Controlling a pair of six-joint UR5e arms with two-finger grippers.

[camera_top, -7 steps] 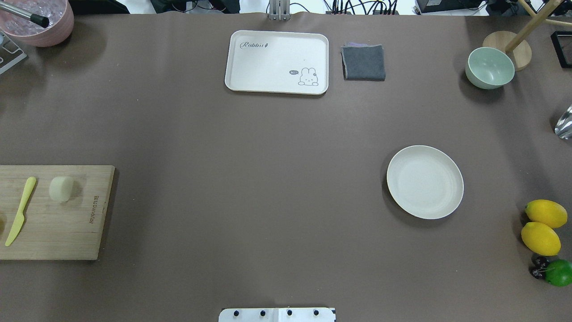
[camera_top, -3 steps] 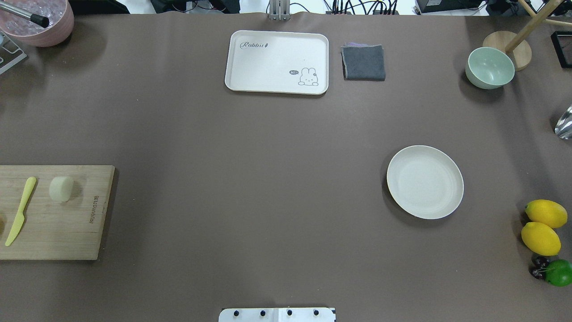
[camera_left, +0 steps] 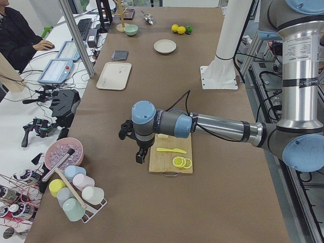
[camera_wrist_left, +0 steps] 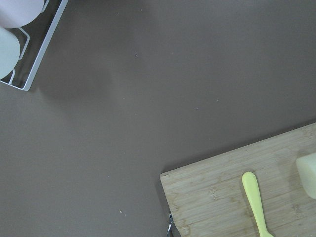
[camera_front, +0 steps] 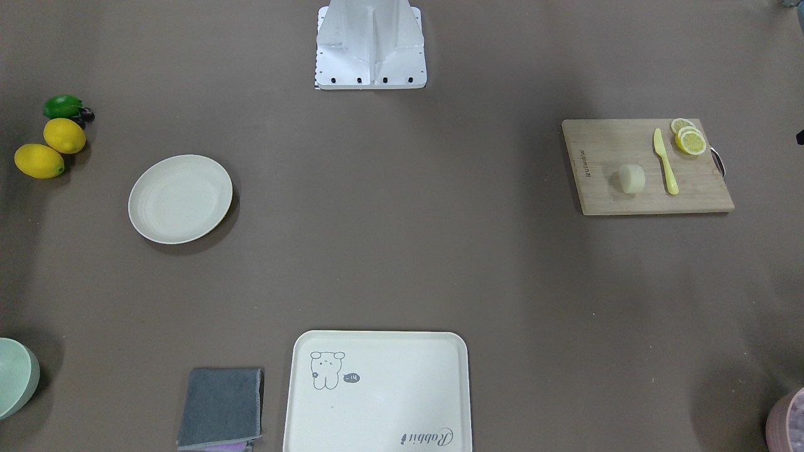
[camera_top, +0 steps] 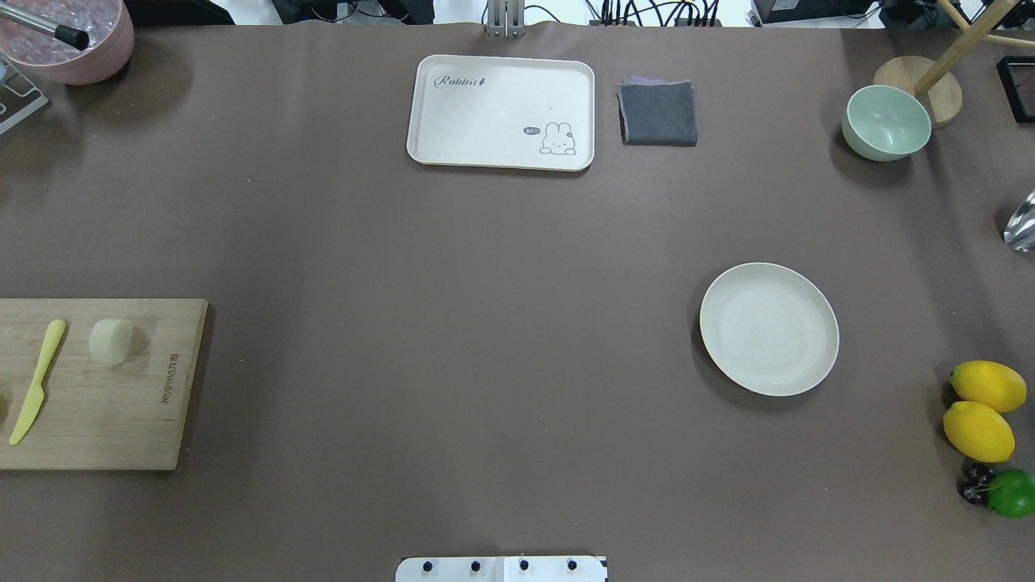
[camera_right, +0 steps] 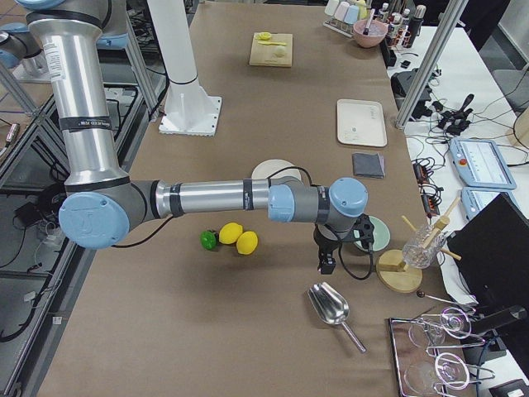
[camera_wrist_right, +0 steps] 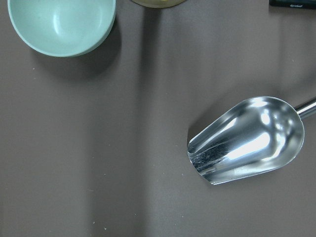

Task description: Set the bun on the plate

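The bun (camera_top: pixel 111 340), a small pale short cylinder, lies on a wooden cutting board (camera_top: pixel 121 420) at the table's left edge, beside a yellow plastic knife (camera_top: pixel 35 381). It also shows in the front view as bun (camera_front: pixel 631 178), and its edge appears in the left wrist view as bun (camera_wrist_left: pixel 308 174). The round cream plate (camera_top: pixel 768 329) sits bare on the right half, plate (camera_front: pixel 179 198). My left gripper (camera_left: pixel 139 154) hangs beyond the board's outer end; I cannot tell its state. My right gripper (camera_right: pixel 326 263) hovers between the green bowl and a metal scoop; I cannot tell its state either.
A cream rabbit tray (camera_top: pixel 501 111) and a grey cloth (camera_top: pixel 658 113) lie at the far side. A pale green bowl (camera_top: pixel 886 122), a metal scoop (camera_wrist_right: pixel 247 139), two lemons (camera_top: pixel 982 408) and a lime (camera_top: pixel 1011 492) are on the right. Lemon slices (camera_front: pixel 689 137) rest on the board. A cup rack (camera_left: pixel 76 195) stands far left.
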